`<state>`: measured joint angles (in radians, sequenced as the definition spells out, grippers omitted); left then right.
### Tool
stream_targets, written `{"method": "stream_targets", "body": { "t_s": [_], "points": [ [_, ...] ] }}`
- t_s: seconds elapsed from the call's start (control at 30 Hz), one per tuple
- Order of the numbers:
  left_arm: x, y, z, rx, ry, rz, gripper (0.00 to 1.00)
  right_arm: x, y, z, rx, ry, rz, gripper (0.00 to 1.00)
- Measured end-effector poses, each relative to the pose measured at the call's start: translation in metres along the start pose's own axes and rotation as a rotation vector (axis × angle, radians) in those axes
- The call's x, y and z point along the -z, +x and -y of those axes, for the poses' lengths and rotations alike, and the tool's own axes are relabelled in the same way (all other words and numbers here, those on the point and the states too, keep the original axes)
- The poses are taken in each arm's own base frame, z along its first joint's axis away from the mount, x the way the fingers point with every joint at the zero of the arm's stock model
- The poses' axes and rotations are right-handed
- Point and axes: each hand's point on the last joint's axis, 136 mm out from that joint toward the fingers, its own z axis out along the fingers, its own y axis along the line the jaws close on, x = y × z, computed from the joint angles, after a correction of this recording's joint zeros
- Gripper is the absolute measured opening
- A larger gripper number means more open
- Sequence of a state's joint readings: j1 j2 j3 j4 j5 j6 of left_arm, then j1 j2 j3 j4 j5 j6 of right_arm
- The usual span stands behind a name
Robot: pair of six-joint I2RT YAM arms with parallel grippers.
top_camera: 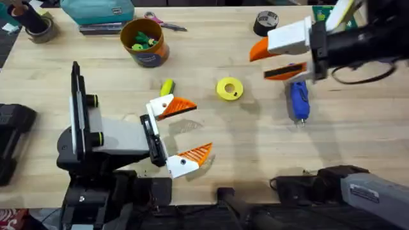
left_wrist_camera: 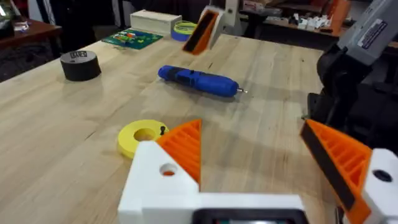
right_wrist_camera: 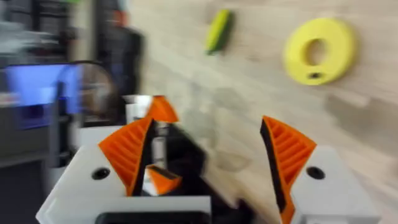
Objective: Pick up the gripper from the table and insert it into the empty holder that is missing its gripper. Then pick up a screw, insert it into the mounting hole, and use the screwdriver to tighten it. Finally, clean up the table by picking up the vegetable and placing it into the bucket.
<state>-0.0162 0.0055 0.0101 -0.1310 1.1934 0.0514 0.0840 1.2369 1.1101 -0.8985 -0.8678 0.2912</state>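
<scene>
Lying flat on the table (top_camera: pixel 211 137) over on the right side, the screwdriver (top_camera: pixel 298 100) has its long axis running near-to-far. The thin silver tip points back toward the arms' bases and the blunt blue end faces the far edge. Nothing's holding it.

The right gripper (top_camera: pixel 263 62) comes in from the right and hangs just past the blunt end, with its orange fingers spread wide and nothing between them. The nearer finger sits right by the screwdriver's butt, but I honestly can't tell if it touches.

A bit to the left of the screwdriver there's the yellow disc (top_camera: pixel 229 88). Left of that is the vegetable (top_camera: pixel 167 86), also loose on the wood, its length going roughly near-to-far with a slight tilt. It lies just beside the far finger of the left gripper (top_camera: pixel 199 128), which sits low, aimed to the right and gaping open, pinching nothing.

The bucket (top_camera: pixel 144 41) stands upright beyond the vegetable, toward the far edge, with some small colourful bits inside. A black tape roll (top_camera: pixel 265 22) is at the far edge on the right, well apart from the screwdriver, and scissors (top_camera: pixel 163 23) lie just right of the bucket.
</scene>
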Motion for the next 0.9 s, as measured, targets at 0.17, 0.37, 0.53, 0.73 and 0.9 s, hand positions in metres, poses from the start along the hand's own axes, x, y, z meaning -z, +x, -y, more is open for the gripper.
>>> {"method": "stream_targets", "body": {
  "t_s": [0.17,0.37,0.53,0.73,0.9],
  "points": [
    [0.000,0.000,0.000,0.000,0.000,0.000,0.985,0.015,-0.001,0.002,0.164,0.245,0.006,0.995],
    [0.000,0.000,0.000,0.000,0.000,0.000,0.985,0.015,0.021,0.028,0.280,0.523,-0.082,0.995],
    [0.000,0.000,0.000,0.000,0.000,0.000,0.985,0.015,0.025,0.035,0.366,0.645,-0.102,0.996],
    [0.000,0.000,0.000,0.000,0.000,0.000,0.986,0.017,0.023,0.039,0.394,0.698,-0.097,0.995],
    [0.000,0.000,0.000,0.000,0.000,0.000,0.986,0.019,0.022,0.041,0.396,0.715,-0.092,0.994]
  ]
}}
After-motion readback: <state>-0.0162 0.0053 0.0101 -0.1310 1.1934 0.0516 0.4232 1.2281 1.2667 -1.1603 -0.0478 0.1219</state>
